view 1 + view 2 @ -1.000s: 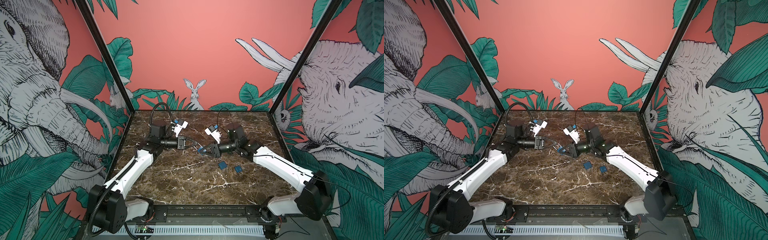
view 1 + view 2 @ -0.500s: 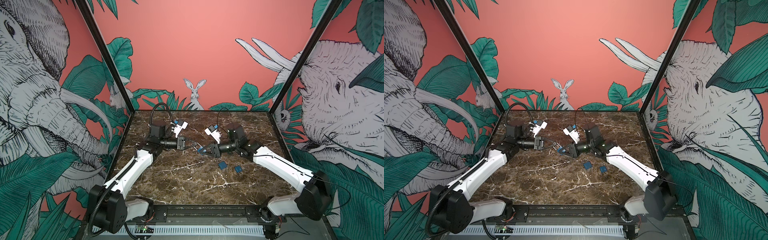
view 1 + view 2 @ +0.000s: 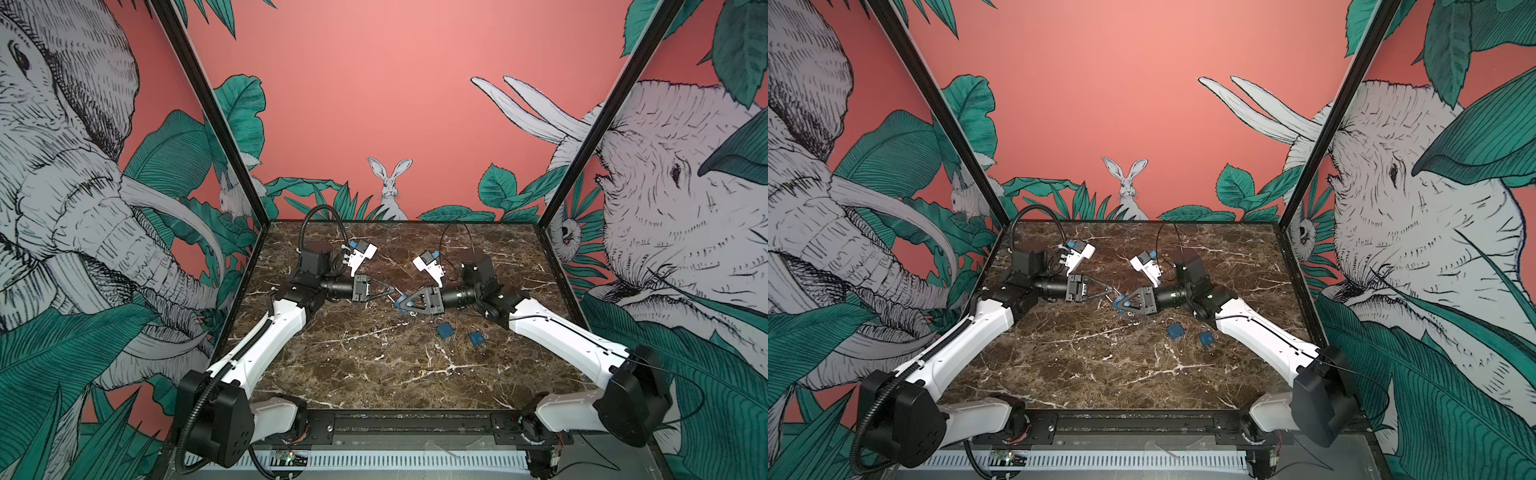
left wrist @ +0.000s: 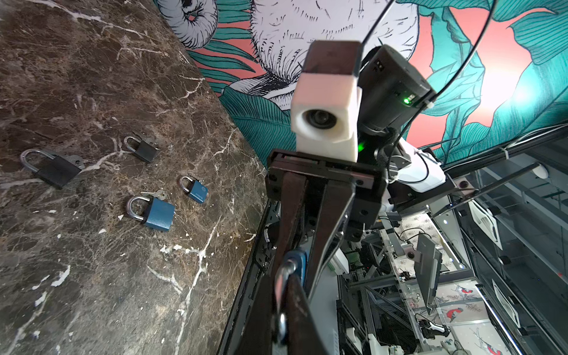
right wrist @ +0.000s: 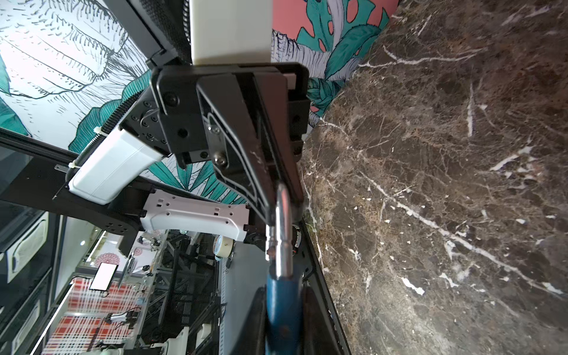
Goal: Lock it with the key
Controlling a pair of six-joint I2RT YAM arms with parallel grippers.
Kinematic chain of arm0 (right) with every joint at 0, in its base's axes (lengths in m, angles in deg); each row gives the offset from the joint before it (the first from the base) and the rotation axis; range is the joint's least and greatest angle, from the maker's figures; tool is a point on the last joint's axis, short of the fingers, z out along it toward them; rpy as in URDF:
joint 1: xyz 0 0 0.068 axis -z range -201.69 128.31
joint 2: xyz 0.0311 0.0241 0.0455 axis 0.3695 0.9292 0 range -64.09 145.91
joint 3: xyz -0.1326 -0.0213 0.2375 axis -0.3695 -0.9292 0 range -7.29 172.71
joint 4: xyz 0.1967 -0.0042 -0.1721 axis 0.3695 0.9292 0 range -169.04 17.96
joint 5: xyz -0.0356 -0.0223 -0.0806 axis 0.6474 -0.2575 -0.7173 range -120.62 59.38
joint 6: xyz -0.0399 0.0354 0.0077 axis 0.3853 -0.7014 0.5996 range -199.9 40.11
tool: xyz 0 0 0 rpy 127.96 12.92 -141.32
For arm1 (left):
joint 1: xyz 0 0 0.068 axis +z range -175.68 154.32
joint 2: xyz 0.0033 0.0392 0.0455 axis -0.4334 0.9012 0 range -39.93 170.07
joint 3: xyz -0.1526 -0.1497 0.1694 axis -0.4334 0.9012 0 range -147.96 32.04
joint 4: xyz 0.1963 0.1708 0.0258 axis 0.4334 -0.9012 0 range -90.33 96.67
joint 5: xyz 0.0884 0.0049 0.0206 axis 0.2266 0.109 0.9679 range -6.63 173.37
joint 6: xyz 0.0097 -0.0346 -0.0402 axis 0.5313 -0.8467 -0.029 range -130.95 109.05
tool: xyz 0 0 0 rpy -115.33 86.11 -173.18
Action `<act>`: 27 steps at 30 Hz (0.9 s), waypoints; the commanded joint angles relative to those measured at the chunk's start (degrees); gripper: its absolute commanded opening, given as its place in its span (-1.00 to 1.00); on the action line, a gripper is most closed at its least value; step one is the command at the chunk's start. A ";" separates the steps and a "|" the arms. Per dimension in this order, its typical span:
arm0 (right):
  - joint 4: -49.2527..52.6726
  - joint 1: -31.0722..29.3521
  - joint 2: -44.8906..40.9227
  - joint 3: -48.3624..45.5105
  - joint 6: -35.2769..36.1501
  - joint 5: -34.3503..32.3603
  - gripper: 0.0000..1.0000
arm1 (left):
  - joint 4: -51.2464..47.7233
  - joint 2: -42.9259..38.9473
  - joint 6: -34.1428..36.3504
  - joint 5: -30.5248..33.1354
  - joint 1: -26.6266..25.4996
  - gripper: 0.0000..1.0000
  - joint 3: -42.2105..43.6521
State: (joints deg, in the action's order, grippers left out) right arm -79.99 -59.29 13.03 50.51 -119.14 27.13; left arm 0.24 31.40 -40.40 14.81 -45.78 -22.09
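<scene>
A blue padlock (image 5: 282, 307) hangs in the air above the middle of the marble table (image 3: 374, 365). My right gripper (image 5: 284, 295) is shut on its blue body. The silver shackle (image 5: 282, 221) points at my left gripper (image 4: 284, 285), which is shut on the shackle (image 4: 280, 276). In both top views the two grippers meet tip to tip, the left gripper (image 3: 392, 292) from the left and the right gripper (image 3: 402, 306) from the right, with the padlock (image 3: 1120, 300) between them. The key for this padlock is hidden.
Two more blue padlocks (image 3: 445, 330) (image 3: 477, 337) lie on the table beside the right arm. In the left wrist view a large black padlock (image 4: 57, 167) and a small black one (image 4: 144, 149) lie further off. Patterned walls close in three sides.
My left gripper has closed on the shackle of the padlock. The right gripper has turned and moved a little with its arm; the left arm has stayed nearly still.
</scene>
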 commanded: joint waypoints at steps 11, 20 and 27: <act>-30.48 0.03 -3.50 -0.67 -16.85 5.85 -1.00 | -3.75 -0.11 4.08 5.61 -1.14 -1.00 4.20; -31.86 0.08 -2.38 -0.32 -17.56 4.71 -1.00 | -4.61 -3.05 3.14 5.74 -4.22 -1.00 6.83; -31.28 0.05 -1.27 0.36 -17.09 3.26 -1.00 | -5.29 -6.35 1.42 6.24 -6.23 -1.00 8.22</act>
State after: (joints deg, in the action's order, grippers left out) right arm -92.93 -59.23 12.77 46.31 -135.86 32.44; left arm 2.77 24.56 -40.40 19.49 -48.34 -17.70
